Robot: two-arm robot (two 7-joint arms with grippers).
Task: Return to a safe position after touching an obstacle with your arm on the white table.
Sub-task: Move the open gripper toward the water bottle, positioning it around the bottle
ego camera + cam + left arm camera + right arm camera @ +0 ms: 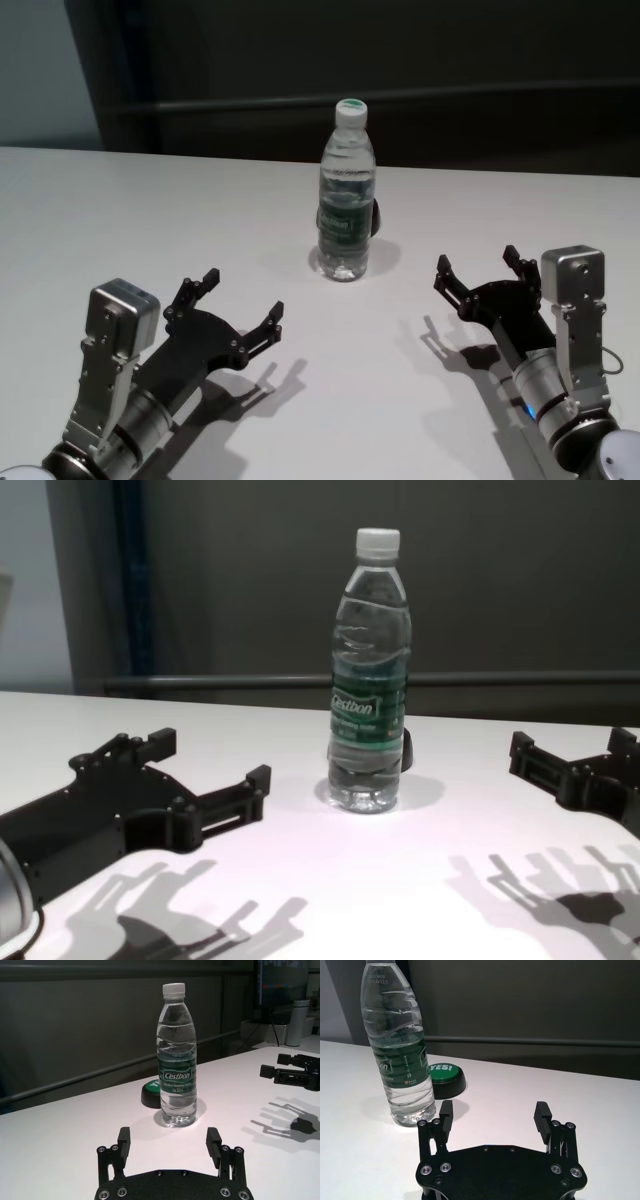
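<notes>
With fingers (275, 312) spread wide and nothing between them: left gripper (240, 298), low over the near left part of the counter (120, 215), clear of the bottle, tips aimed up the counter and slightly toward centre; shadow cast on the surface beneath. Fingers (443, 1112) likewise wide apart and empty: right gripper (478, 266), low over the near right part of the counter, well apart from the bottle, tips pointed toward the far edge; shadow on the surface alongside. Behind each gripper: black palm plate with visible screws, then silver wrist housing and forearm running back toward the near corners. Between and beyond the two grippers: obstacle (346, 195), a tall clear water bottle, upright on the counter at centre, white screw cap on, water filling it nearly to the neck, dark green label with white lettering around the middle; untouched by either gripper. Just behind the bottle, on its right and partly hidden by it in the head and chest views: low black dome (446, 1079) with green top marked "YES!", resting on the counter. Beyond the counter's far edge: dark wall with a horizontal rail (520, 679).
</notes>
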